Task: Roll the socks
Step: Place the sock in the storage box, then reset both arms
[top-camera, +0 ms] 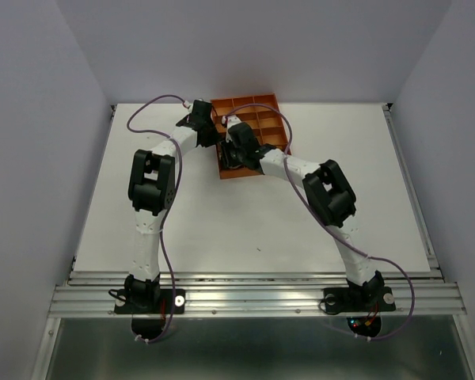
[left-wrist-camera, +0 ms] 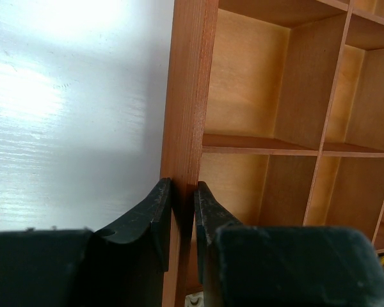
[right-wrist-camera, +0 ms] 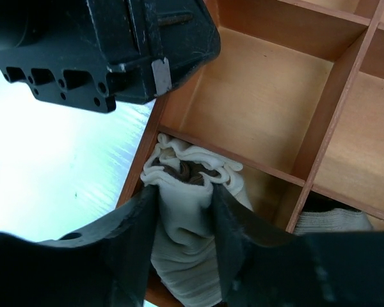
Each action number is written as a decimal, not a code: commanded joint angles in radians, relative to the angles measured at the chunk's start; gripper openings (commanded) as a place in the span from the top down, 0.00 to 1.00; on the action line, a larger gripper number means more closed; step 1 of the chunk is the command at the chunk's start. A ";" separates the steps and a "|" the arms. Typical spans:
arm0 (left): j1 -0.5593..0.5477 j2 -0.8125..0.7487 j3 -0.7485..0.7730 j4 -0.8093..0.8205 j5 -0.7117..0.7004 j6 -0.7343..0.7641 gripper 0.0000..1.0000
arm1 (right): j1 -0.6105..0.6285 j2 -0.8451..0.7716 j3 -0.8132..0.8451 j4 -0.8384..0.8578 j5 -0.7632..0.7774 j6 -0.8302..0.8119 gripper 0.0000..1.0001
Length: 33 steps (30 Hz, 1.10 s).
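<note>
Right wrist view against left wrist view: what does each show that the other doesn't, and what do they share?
Only the right wrist view clearly shows the cream sock, bunched in a compartment against the outer wall of the tray, squeezed between the right gripper fingers. It also shows another ribbed sock in the next compartment. Only the left wrist view shows the left gripper clamped across that outer wall, with empty compartments beyond. Both show the orange gridded tray and the white table.

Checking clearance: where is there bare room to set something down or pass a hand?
Free: white table between arm bases and the orange gridded tray, and at its sides. Crowded: the tray's left edge, where left fingers clamp its wall and right fingers pinch a cream fabric sock.
</note>
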 commanded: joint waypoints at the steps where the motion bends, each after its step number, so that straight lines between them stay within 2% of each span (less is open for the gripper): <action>1: -0.004 -0.008 -0.038 -0.040 0.070 -0.089 1.00 | 0.003 -0.018 -0.077 -0.101 -0.059 -0.045 0.52; 9: -0.003 -0.017 -0.038 -0.032 0.050 -0.091 1.00 | 0.003 -0.147 -0.062 -0.096 -0.116 -0.097 0.32; 16: -0.004 -0.015 -0.008 -0.031 0.069 -0.066 1.00 | 0.003 -0.218 -0.077 -0.072 -0.119 -0.102 0.24; 19: -0.004 -0.029 0.002 -0.026 0.069 -0.051 0.93 | 0.003 -0.264 -0.106 -0.037 -0.127 -0.102 0.12; 20: -0.004 -0.034 0.002 -0.023 0.069 -0.041 0.89 | 0.003 -0.276 -0.114 -0.027 -0.131 -0.104 0.00; 22: -0.004 -0.057 -0.005 -0.014 0.067 -0.034 0.85 | 0.003 -0.296 -0.125 -0.014 -0.136 -0.104 0.00; 23: -0.004 -0.064 -0.008 -0.009 0.069 -0.032 0.79 | 0.003 -0.313 -0.135 -0.011 -0.141 -0.105 0.00; 26: -0.004 -0.080 0.005 -0.008 0.082 -0.008 0.71 | 0.003 -0.336 -0.152 -0.006 -0.144 -0.096 0.00; 27: -0.003 -0.083 0.009 -0.009 0.085 -0.002 0.64 | 0.003 -0.345 -0.160 -0.004 -0.145 -0.094 0.00; 29: -0.004 -0.090 0.029 -0.023 0.084 0.015 0.59 | 0.003 -0.380 -0.191 0.005 -0.139 -0.079 0.00; 31: -0.004 -0.098 0.055 -0.039 0.076 0.029 0.48 | 0.003 -0.423 -0.230 0.020 -0.131 -0.067 0.00; 32: -0.003 -0.106 0.066 -0.043 0.072 0.035 0.27 | 0.003 -0.439 -0.244 0.023 -0.127 -0.064 0.00; 33: -0.003 -0.112 0.077 -0.049 0.069 0.057 0.01 | 0.003 -0.454 -0.258 0.028 -0.116 -0.059 0.00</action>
